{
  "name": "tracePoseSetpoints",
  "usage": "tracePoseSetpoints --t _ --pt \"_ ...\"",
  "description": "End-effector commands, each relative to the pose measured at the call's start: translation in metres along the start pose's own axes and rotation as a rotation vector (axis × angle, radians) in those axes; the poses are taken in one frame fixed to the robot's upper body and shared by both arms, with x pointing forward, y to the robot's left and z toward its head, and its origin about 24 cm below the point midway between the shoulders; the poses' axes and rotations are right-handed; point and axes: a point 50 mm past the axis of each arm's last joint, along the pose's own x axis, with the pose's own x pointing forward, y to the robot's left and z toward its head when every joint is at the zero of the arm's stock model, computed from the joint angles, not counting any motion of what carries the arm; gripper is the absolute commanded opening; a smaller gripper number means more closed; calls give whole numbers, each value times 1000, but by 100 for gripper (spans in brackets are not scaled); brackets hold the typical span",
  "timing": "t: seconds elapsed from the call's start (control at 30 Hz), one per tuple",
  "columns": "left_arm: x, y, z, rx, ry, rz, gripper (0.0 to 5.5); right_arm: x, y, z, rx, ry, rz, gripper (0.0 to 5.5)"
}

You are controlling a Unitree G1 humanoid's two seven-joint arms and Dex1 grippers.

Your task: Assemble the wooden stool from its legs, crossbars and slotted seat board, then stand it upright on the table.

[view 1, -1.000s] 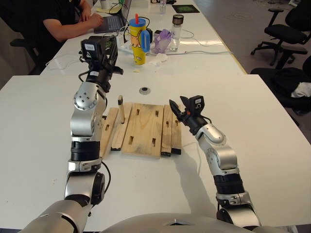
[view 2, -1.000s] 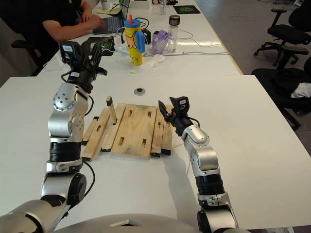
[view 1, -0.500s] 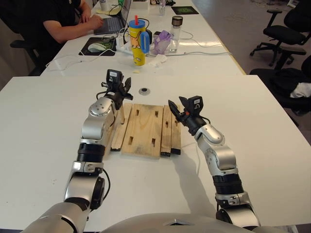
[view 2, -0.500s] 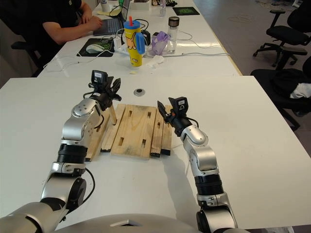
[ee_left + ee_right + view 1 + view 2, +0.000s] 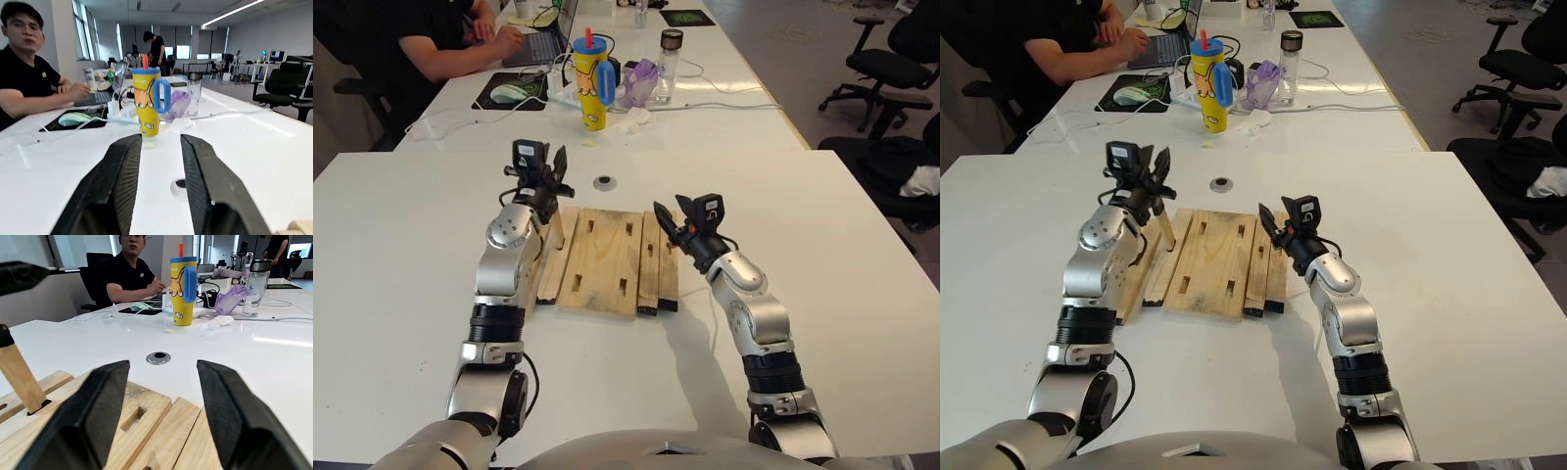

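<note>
i see my left claw [image 5: 550, 169], open, now lower beside the upright leg [image 5: 1166, 231]; right claw [image 5: 671, 226] open, unmoved.

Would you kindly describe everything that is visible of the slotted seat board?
The slotted seat board is a pale, rectangular wooden panel with four small rectangular slots and darker smudges toward its near edge. It lies flat on the white table, with narrower wooden pieces lying close beside it on both sides. Nothing grips it.
</note>
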Motion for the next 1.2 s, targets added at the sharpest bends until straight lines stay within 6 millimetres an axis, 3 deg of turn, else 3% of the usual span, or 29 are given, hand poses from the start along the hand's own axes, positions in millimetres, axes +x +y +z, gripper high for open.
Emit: tracePoseSetpoints --t 0.03,0.17,0.37,0.57,0.93,1.2 --pt "-10 -4 30 49 -147 4 148 0 -1 2 -4 -5 3 255" --pt "-28 -8 34 35 -131 -12 168 -3 -2 1 -8 -4 1 255" --pt "-70 -11 15 -15 13 10 256 -5 -2 2 -15 7 15 255" --pt "-73 -15 -5 -12 155 21 327 -7 -1 0 -11 20 17 255" --pt "-66 -9 -46 44 372 58 327 -1 -1 3 -14 19 37 255" --pt "-59 -8 -50 58 406 30 213 2 -1 4 -17 15 41 255"
